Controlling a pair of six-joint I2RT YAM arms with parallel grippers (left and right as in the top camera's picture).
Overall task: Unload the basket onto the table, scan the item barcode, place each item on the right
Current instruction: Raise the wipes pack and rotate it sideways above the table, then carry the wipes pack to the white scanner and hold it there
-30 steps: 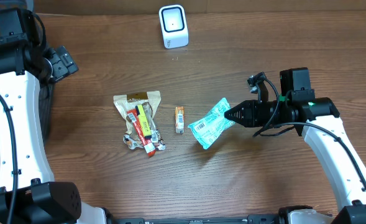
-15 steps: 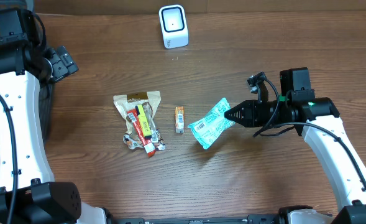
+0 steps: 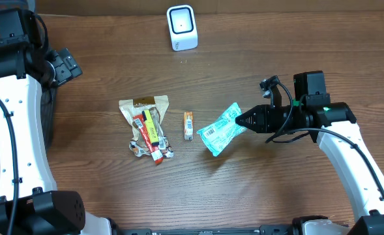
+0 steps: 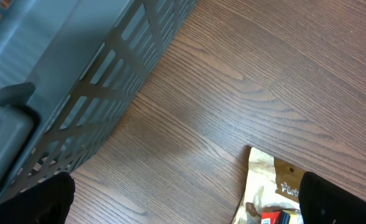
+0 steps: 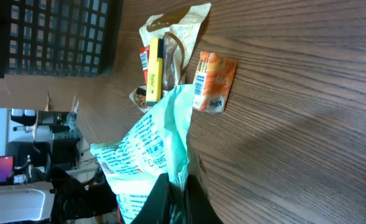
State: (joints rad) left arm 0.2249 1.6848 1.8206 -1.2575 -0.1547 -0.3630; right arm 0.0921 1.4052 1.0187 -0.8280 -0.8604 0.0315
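My right tool (image 3: 238, 121) is pinching one corner of the green packet (image 3: 220, 129), its jaws closed tight on the crinkled edge. From the right wrist camera the tool (image 5: 178, 186) is sitting at the bottom of the view, and the packet (image 5: 148, 149) is fanning out from it with its printed face turned to the left. In the overhead view the packet is lying out to the left of the tool tip, near the middle of the counter (image 3: 113, 189), and its barcode (image 3: 210, 135) is facing up at the camera. I cannot tell whether the packet's far corner is touching the wood.

Just beside the packet, on its left, a small orange sachet (image 3: 188, 125) is lying flat. Further left, a pile of snack packets (image 3: 147, 125) is resting on the counter, with red and yellow wrappers on top of a tan bag.

The white scanner (image 3: 182, 27) is standing at the far edge of the counter, well apart from the packet.

My left tool (image 3: 64, 64) is hovering at the far left with its jaws spread wide and holding nothing. On its wrist camera the two dark fingers (image 4: 46, 199) are showing in the bottom corners. A grey slotted basket (image 4: 77, 81) is filling the upper left of that view.
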